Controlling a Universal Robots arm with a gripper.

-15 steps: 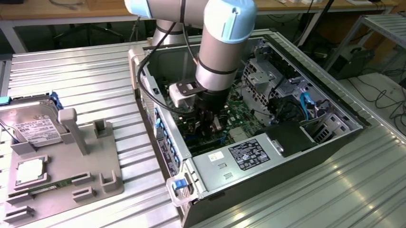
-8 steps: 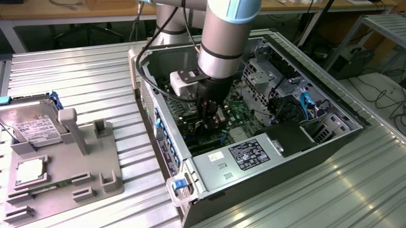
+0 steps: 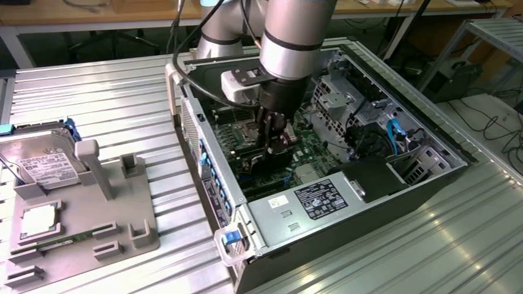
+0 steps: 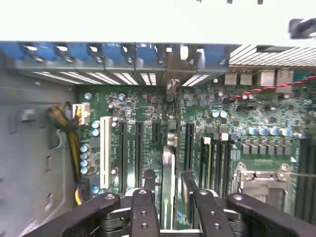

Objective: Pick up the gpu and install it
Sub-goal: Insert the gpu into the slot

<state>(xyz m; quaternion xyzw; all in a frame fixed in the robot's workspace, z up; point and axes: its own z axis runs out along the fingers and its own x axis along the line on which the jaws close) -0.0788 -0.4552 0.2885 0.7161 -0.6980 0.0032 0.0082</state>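
Gpu (image 3: 274, 153) work looks well advanced. In the exterior view the card stands edge-down between the gripper's fingers inside the open computer case (image 3: 343, 214), low over the motherboard (image 3: 315, 153); whether it is seated I cannot tell. Case walls and the drive cage (image 3: 347, 92) crowd the arm. In the wrist view the fingers (image 4: 143, 207) are part open around the card's upper edge, its bracket reaching the rear slot openings (image 4: 173, 74), neighbouring expansion slots (image 4: 138, 148) just beside.

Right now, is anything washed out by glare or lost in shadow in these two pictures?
Exterior view: the metal table glares pale at the picture's left, while the case interior under the gripper is dim. Wrist view: a band beyond the case rim is blown out white; the motherboard is evenly lit.
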